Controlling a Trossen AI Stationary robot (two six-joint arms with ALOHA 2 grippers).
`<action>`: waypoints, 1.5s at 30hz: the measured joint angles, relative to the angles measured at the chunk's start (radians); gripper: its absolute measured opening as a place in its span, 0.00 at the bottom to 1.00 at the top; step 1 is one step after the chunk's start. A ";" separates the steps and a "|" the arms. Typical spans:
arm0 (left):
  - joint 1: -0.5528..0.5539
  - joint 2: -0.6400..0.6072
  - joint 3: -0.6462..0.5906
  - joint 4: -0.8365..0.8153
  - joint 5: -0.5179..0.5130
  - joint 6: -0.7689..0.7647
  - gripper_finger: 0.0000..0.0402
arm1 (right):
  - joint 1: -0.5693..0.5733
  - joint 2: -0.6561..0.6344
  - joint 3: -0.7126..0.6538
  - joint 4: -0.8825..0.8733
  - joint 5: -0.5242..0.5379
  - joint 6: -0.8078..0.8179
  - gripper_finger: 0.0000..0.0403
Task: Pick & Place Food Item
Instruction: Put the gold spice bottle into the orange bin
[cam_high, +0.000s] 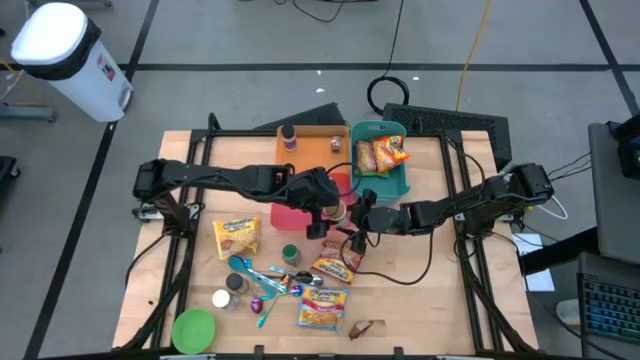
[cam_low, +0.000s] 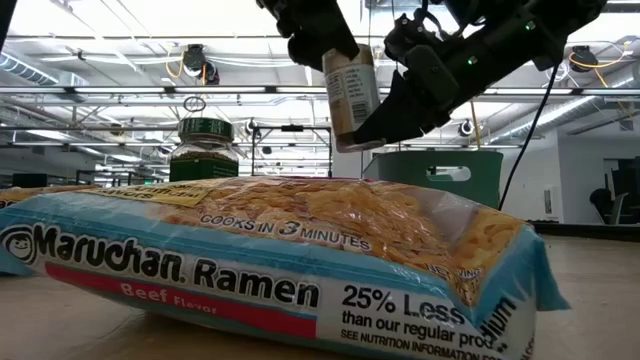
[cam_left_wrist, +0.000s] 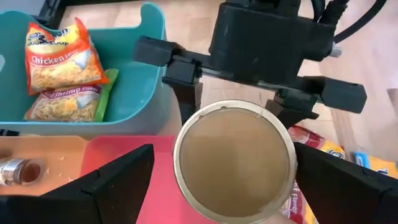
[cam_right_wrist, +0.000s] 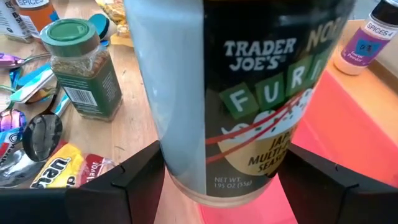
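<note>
We list: glossy glass furikake jar (cam_right_wrist: 249, 99); matt teal plastic bin (cam_left_wrist: 140, 74); glossy crinkled plastic ramen packet (cam_low: 270, 260); smooth pale wood table (cam_high: 440, 300)

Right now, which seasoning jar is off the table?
The Trader Joe's furikake jar, gripped aloft by the right gripper; the green-lidded jar and purple-labelled spice jar stand below.

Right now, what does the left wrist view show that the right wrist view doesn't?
Only the left wrist view shows the teal bin holding two ramen packets, and the jar's round top seen end on, with the left gripper open, its fingers clear of the jar. Only the right wrist view shows the jar's Trader Joe's furikake label, a green-lidded spice jar on the wood, and a small purple-labelled spice bottle. Both show the furikake jar clamped in the right gripper above the red mat.
</note>
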 joint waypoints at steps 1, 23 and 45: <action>0.000 0.000 0.000 0.005 -0.004 -0.001 0.94 | 0.003 0.000 0.000 0.000 0.004 -0.002 0.64; 0.010 0.017 0.002 0.008 0.056 -0.031 0.69 | 0.008 0.003 -0.003 0.005 -0.002 -0.037 0.69; 0.302 -0.275 -0.005 -0.136 -0.147 -0.015 0.69 | 0.009 -0.238 0.000 -0.119 -0.209 -0.034 0.97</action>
